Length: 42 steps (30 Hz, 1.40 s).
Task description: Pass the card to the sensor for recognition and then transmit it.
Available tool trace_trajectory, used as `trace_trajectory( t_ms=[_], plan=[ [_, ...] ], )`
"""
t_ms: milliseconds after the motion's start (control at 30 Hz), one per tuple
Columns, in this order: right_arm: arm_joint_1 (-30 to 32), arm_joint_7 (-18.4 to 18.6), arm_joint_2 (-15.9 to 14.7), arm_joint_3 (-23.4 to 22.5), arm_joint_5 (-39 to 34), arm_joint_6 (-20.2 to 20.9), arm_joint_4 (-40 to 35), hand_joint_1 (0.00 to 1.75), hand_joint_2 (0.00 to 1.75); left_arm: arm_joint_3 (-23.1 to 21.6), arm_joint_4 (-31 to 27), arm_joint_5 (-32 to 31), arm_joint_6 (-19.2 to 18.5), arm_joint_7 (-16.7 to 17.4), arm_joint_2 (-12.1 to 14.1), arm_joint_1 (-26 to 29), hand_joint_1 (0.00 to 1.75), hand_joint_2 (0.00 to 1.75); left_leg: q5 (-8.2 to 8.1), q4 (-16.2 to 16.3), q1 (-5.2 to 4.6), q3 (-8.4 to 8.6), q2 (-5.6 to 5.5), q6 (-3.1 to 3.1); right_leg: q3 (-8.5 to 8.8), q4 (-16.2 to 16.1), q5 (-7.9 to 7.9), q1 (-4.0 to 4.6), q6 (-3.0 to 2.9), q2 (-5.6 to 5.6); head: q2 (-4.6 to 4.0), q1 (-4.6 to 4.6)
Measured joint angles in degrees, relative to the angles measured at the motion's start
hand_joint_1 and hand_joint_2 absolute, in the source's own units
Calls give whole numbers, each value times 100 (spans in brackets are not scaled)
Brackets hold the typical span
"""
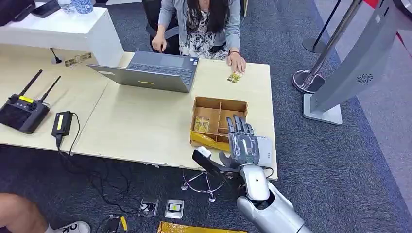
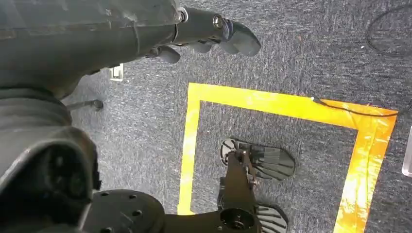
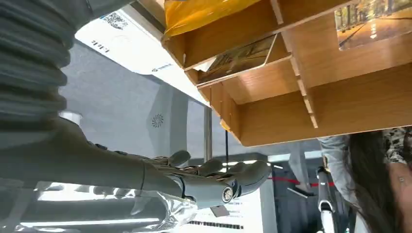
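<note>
1. Right hand, grey and silver, hovers flat over the near right corner of the light wooden table, fingers straight and apart, holding nothing.
2. Its fingertips reach over the near edge of the brown wooden compartmented box.
3. A yellow-printed card lies in the box's left compartment.
4. Another small yellow card lies on the table beside a seated person's hand.
5. Left hand hangs over grey carpet, fingers loosely extended, holding nothing.

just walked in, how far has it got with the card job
Nothing looks done yet. The right hand hovers open over the wooden box, where a card sits in a compartment. The left hand hangs over the floor, holding nothing. Left: gripping a card, presenting it to the sensor, passing it on.
</note>
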Motion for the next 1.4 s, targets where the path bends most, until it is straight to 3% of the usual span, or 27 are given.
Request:
trace_trajectory(
  t_ms=[1400],
  plan=[
    [-408,17,400,7,245,166,839,0,175,0,0,-68,-105,94,-4,-89,0,0,0,0,0,0,0,0,-1,1,0,1,0,1,0,0]
  ],
)
